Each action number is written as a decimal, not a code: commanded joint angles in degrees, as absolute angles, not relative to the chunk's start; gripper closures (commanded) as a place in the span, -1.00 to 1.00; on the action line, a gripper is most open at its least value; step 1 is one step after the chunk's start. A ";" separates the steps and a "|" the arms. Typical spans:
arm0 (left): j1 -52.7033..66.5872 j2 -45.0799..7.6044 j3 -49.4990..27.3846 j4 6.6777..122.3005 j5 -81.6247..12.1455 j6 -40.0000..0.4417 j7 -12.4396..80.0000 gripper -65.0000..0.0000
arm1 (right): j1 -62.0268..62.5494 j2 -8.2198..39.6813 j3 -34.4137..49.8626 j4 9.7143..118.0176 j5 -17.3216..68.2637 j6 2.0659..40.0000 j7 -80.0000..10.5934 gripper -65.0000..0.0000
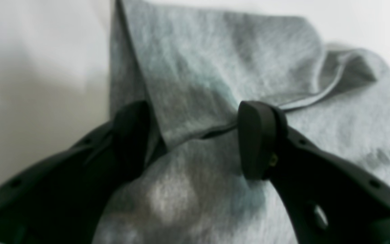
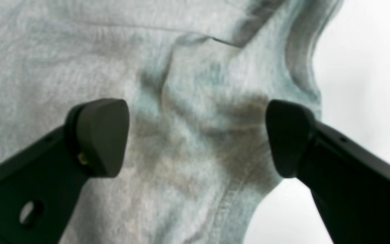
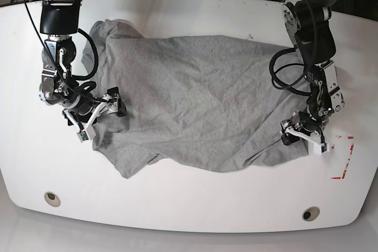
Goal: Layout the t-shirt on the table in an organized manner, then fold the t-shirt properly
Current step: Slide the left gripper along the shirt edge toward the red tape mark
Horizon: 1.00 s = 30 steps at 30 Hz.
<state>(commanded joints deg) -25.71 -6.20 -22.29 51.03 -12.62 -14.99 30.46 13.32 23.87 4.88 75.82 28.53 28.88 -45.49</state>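
1. My left gripper (image 1: 195, 139) has its two fingers spread apart over the t-shirt (image 1: 215, 84), a folded hem edge running between them; the pads sit at the cloth and clamp nothing that I can see, though the view is blurred.
2. My right gripper (image 2: 196, 135) is also wide open, with wrinkled grey cloth and a stitched hem between the fingers and bare white surface just beyond the right finger.
3. In the base view my right gripper (image 3: 97, 110) is at the shirt's left edge and my left gripper (image 3: 302, 133) is at its right edge.
4. One t-shirt (image 3: 201, 98) lies spread but rumpled across the middle of the table (image 3: 189, 205).
5. Open white room runs all along the near edge.
6. I count two round grommets (image 3: 52, 198) near the front edge and one red dashed mark (image 3: 345, 157) just beside my left gripper.
7. I can read no writing on the cloth.
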 joint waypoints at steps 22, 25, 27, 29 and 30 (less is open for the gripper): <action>-27.03 -3.30 -20.18 51.65 -12.62 -14.99 31.34 -0.19 | 13.05 23.87 4.88 75.82 28.62 28.88 -45.49 -0.84; -27.47 -3.30 -19.56 51.65 -12.62 -14.99 31.34 -0.19 | 13.05 23.87 4.88 75.82 28.62 28.88 -45.49 -0.84; -27.56 -3.30 -18.77 51.65 -12.70 -14.99 31.34 -0.19 | 13.05 23.87 4.88 75.82 28.62 28.88 -45.49 -0.84; -27.56 -3.30 -17.89 52.70 -12.70 -14.99 31.34 -0.19 | 13.05 23.87 4.88 75.82 28.62 28.88 -45.49 -0.84; -27.65 -3.30 -17.71 53.32 -12.70 -14.99 31.34 -0.19 | 13.05 23.87 4.88 75.74 28.62 28.88 -45.49 -0.84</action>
<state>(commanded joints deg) -27.65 -3.30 -17.71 53.32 -12.70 -14.99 31.34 13.05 23.87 4.88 75.74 28.62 28.88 -45.49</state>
